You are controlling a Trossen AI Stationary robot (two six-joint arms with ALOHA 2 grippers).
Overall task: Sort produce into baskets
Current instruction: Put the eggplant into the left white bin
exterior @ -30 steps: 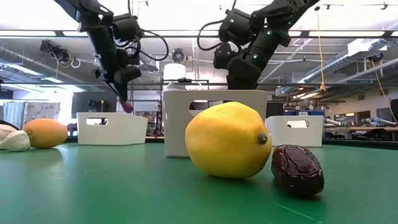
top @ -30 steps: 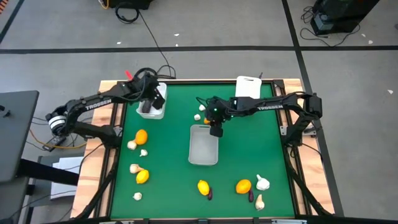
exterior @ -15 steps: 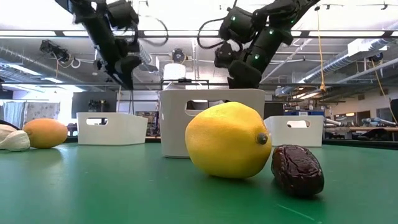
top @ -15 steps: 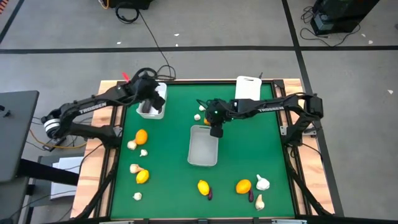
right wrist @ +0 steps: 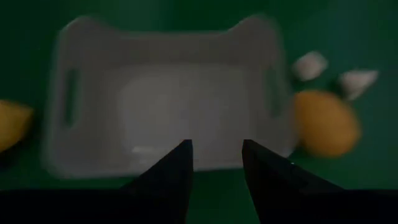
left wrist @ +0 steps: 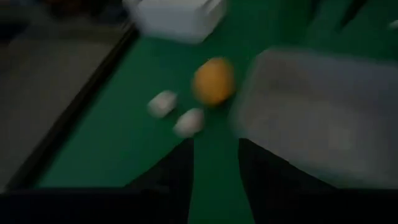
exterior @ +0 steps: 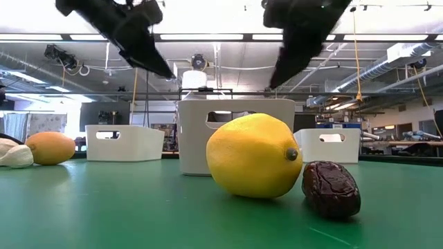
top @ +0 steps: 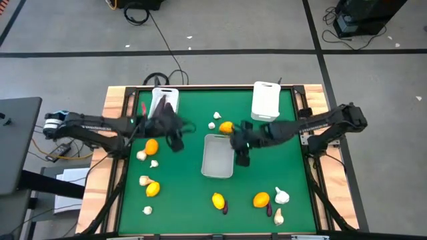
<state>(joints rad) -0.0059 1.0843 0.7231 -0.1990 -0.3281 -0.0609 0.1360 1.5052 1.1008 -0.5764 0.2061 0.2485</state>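
Left gripper (top: pixel 176 142) hovers just left of the centre basket (top: pixel 218 156), fingers parted and empty; right gripper (top: pixel 242 159) hangs at its right wall, also parted, an orange citrus (top: pixel 227 127) just behind the basket.

Dark jointed arms (seemingly white-lettered)

Setting: robotics laboratory or industrial workshop hall.
Landmark: green-topped wooden-framed work table (top: pixel 193 200), standing on a grey concrete floor (top: pixel 220 67).
Floor markings: black tape lines (top: pixel 200 51) on the concrete beyond the table's far edge.
Cabling: black cables (top: pixel 163 40) trailing across the floor to the table's far edge.
Ceiling: exposed silver ducts (exterior: pixel 387 66) and long strip lights (exterior: pixel 201 37) above the table.
Background: equipment benches (exterior: pixel 408 144) behind the table.
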